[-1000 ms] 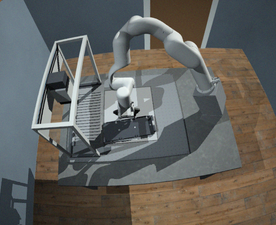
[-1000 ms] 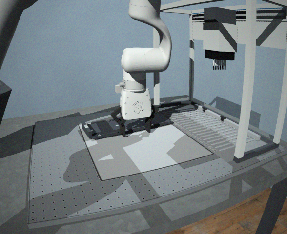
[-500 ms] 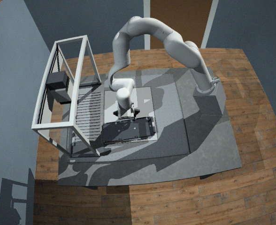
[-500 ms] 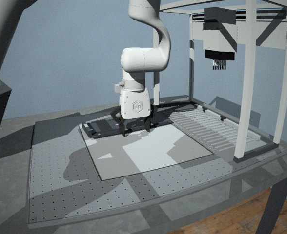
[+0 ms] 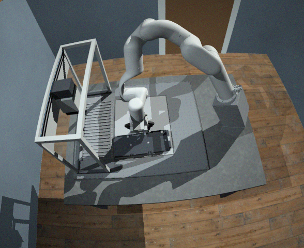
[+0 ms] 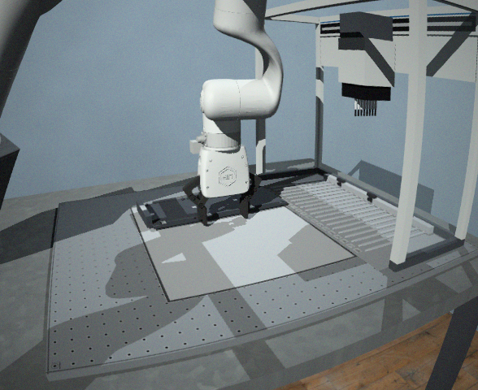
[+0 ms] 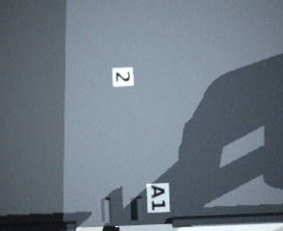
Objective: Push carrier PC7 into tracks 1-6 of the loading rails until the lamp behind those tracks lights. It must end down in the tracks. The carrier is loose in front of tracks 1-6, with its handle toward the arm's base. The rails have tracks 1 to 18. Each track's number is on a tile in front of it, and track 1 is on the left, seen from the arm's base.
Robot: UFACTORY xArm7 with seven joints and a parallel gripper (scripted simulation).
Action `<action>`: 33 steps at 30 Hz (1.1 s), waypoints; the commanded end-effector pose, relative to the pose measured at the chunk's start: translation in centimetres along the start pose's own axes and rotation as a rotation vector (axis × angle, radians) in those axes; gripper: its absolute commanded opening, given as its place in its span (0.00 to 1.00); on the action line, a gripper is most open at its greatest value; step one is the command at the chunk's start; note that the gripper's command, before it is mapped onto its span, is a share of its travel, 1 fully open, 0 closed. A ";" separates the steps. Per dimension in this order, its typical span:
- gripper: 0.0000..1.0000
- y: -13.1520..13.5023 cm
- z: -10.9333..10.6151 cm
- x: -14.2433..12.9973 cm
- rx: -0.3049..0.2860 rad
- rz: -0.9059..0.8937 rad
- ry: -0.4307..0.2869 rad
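Observation:
The carrier [image 5: 142, 144] is a dark flat tray lying on the light mat in front of the near end of the loading rails [image 5: 99, 128], outside the tracks. Its handle end [image 5: 166, 140] points toward the arm's base. My gripper [image 5: 138, 125] is open and empty. It hangs low, pointing down, at the carrier's long side about halfway along it. In the side view the fingers [image 6: 222, 214] stand at the carrier's [image 6: 175, 207] near edge. The wrist view shows the carrier's top with the tiles "2" [image 7: 122, 76] and "A1" [image 7: 158, 197]. I cannot make out the lamp.
A white frame [image 5: 72, 106] stands over the rails, with posts [image 6: 411, 126] at the corners. A dark pipetting head [image 6: 365, 62] hangs high inside it. The arm's base [image 5: 228, 106] sits on a grey block at the right.

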State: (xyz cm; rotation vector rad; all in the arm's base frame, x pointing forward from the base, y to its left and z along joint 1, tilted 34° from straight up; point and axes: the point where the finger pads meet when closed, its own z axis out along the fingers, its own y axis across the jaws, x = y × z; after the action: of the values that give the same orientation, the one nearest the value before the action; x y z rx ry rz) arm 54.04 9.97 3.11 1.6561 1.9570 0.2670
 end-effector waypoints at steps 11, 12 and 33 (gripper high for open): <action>1.00 0.1 -0.1 0.8 -0.003 0.000 0.002; 1.00 0.1 -0.1 0.8 -0.003 0.000 0.002; 1.00 0.1 -0.1 1.7 -0.003 0.000 0.002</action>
State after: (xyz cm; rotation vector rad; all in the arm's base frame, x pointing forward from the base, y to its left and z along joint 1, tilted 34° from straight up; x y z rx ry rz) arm 53.92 11.36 2.69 1.6561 1.9568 0.2669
